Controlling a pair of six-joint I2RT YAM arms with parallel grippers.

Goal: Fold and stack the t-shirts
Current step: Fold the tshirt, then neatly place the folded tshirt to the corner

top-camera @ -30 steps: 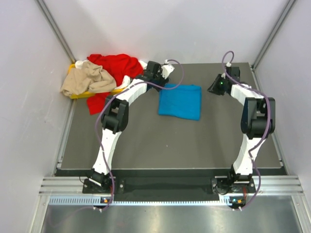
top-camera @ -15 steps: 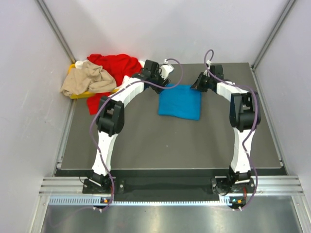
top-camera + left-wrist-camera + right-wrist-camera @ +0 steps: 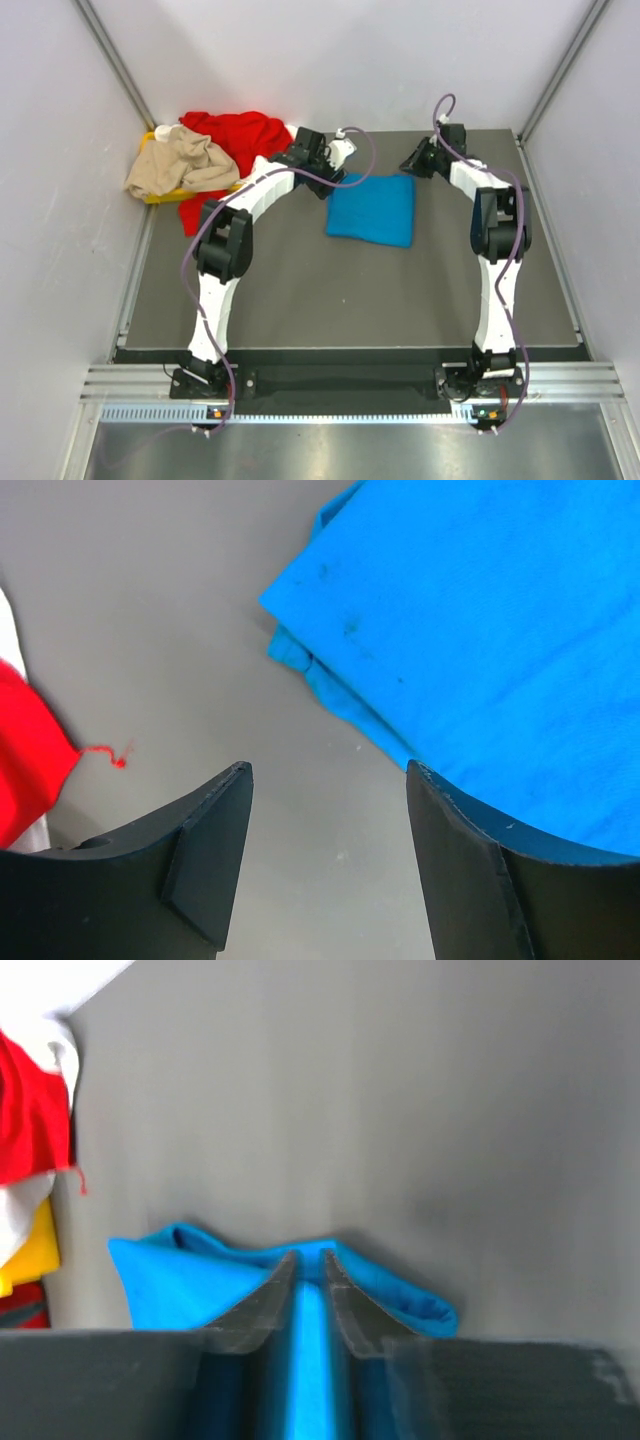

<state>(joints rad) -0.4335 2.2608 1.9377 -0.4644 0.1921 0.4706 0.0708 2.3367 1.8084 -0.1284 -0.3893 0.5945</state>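
Note:
The bright blue t-shirt (image 3: pixel 371 208) lies folded in a rectangle at the middle back of the dark mat. My right gripper (image 3: pixel 418 162) is at the shirt's far right corner. In the right wrist view its fingers (image 3: pixel 310 1257) are pressed nearly together on the shirt's far edge (image 3: pixel 200 1270), which puckers up around the tips. My left gripper (image 3: pixel 328 178) is open and empty by the shirt's far left corner. In the left wrist view it (image 3: pixel 328 780) hangs over bare mat beside the blue cloth (image 3: pixel 480 630). The red t-shirt (image 3: pixel 235 135) and the beige t-shirt (image 3: pixel 180 160) lie heaped at the back left.
A yellow tray (image 3: pixel 152 196) sits under the heap at the back left corner. White cloth (image 3: pixel 262 165) pokes out beside the red shirt. Grey walls close in the mat on three sides. A loose red thread (image 3: pixel 105 752) lies on the mat.
My right arm swung left from the back right to the blue shirt's far right corner, then drew back a little. My left gripper shifted slightly near the shirt's far left corner.

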